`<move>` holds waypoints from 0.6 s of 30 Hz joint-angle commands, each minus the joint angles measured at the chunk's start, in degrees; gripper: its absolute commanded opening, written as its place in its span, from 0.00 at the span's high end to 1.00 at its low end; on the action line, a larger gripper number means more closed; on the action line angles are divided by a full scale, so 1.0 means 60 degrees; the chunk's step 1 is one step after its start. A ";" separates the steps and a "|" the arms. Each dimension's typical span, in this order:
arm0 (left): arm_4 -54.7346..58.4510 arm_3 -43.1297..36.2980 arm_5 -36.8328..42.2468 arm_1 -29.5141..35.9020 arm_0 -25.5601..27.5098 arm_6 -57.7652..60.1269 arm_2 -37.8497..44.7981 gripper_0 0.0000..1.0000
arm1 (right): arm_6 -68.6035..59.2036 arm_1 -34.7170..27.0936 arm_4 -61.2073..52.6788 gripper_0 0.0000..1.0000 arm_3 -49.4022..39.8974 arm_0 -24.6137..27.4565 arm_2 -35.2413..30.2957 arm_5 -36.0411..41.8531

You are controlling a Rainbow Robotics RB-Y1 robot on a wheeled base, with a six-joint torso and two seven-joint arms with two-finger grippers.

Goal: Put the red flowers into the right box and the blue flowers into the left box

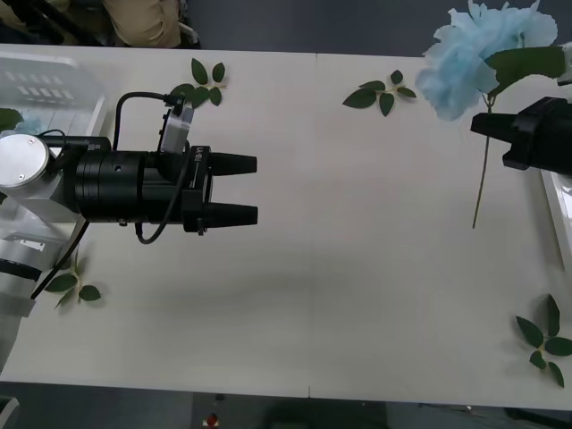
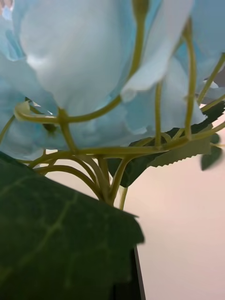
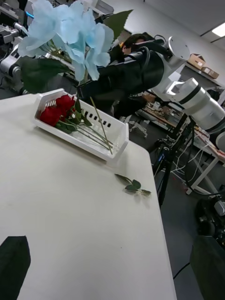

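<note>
Robotics lab, white work table (image 1: 357, 295), cluttered benches (image 3: 157, 117), cardboard boxes (image 3: 202, 65), ceiling light panel (image 3: 218, 30)

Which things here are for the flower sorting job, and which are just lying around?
For the job: blue flowers held up by the right gripper; red flowers in the right box; left box; left gripper.
Lying around: loose leaf sprigs.

Matt white table (image 1: 357, 268), seemingly cloth blue flowers (image 1: 478, 54), plastic right box (image 3: 112, 140)
</note>
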 commanded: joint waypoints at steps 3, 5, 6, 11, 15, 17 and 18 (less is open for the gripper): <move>0.0277 0.0025 -0.0043 0.0041 0.0033 0.0180 0.0204 0.00 | 0.1844 0.0108 -0.0546 1.00 -0.0477 -0.0176 0.0470 -0.0062; 0.0643 0.0406 -0.0043 0.0041 0.0033 0.0180 0.0160 0.00 | 0.2459 0.0108 -0.0809 1.00 -0.0477 -0.0191 0.0748 -0.0062; 0.0819 0.0553 -0.0043 0.0041 0.0033 0.0180 0.0102 0.00 | 0.2664 0.0108 -0.0912 1.00 -0.0477 -0.0191 0.0851 -0.0062; 0.1038 0.0904 0.0045 0.0041 -0.0011 0.0180 -0.0206 0.00 | 0.3733 0.0386 -0.1249 1.00 -0.0477 -0.0367 0.1056 0.0334; 0.0819 0.0889 -0.0087 0.0041 -0.0113 0.0180 -0.0206 0.00 | 0.4524 0.0781 -0.1527 1.00 -0.0477 -0.0381 0.1056 0.0641; 0.0614 0.0904 -0.0263 0.0041 -0.0245 0.0180 -0.0323 0.00 | 0.4876 0.1060 -0.1776 1.00 -0.0477 -0.0381 0.1056 0.0671; 0.0570 0.0904 -0.0336 0.0041 -0.0275 0.0180 -0.0396 0.00 | 0.4949 0.1148 -0.1820 1.00 -0.0477 -0.0381 0.1070 0.0671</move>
